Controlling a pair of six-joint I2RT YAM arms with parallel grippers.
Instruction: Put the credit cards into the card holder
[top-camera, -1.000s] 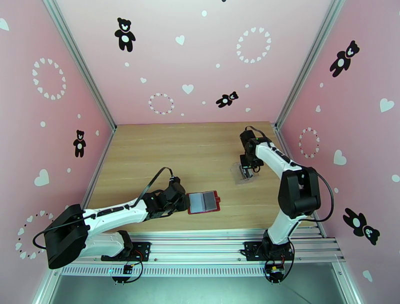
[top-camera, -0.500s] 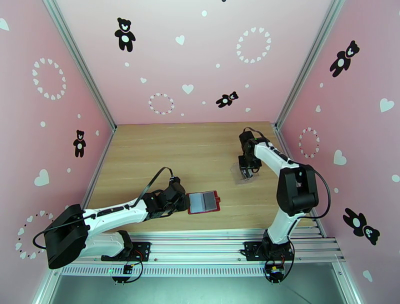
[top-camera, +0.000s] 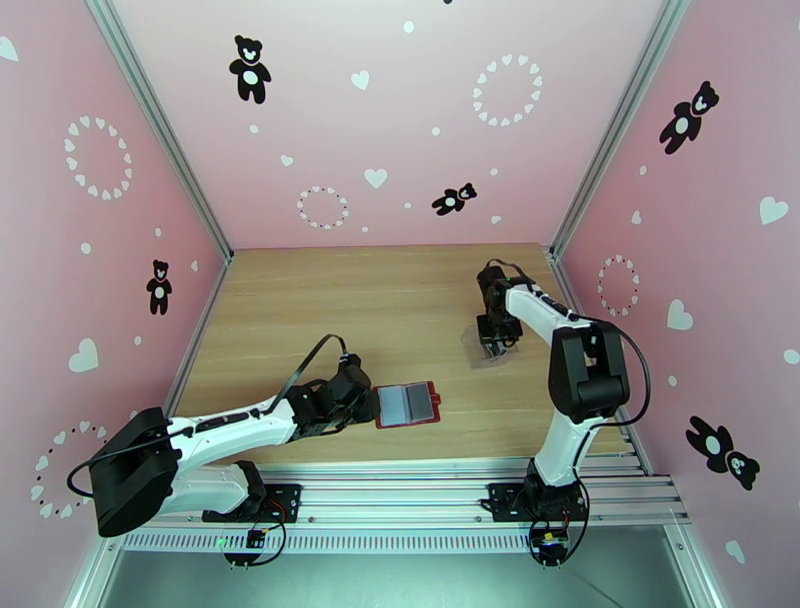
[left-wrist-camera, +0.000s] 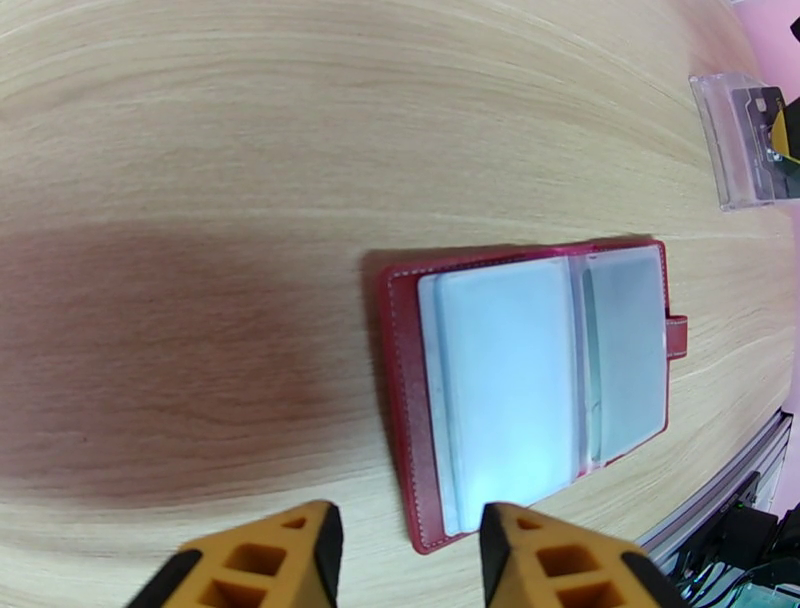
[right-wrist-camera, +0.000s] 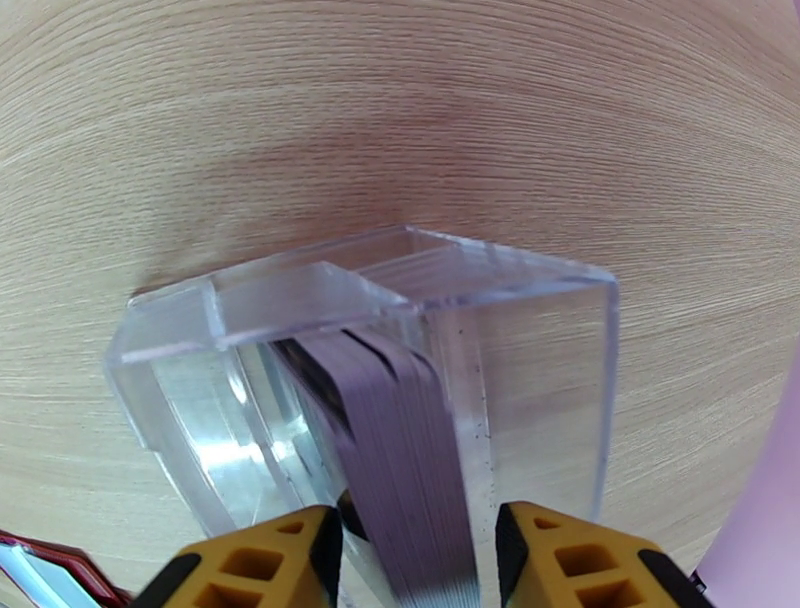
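Half spread, the left gripper (top-camera: 368, 403) is held released, grasping nothing, at the left edge of the card holder (top-camera: 407, 404), which is laid open on the worktop (top-camera: 350, 300). Well apart, further right, the cards (right-wrist-camera: 400, 440) are stood in a clear box (right-wrist-camera: 540, 380), straddled by the unclenched right gripper (right-wrist-camera: 415, 520).

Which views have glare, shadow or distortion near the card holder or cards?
Left wrist: glare whitens one pocket of the card holder, a reddish shadow darkens the table beside it, wood grain bows. Right wrist: reflections in the clear case clutter the credit cards. Top external: evenly lit, sharp.
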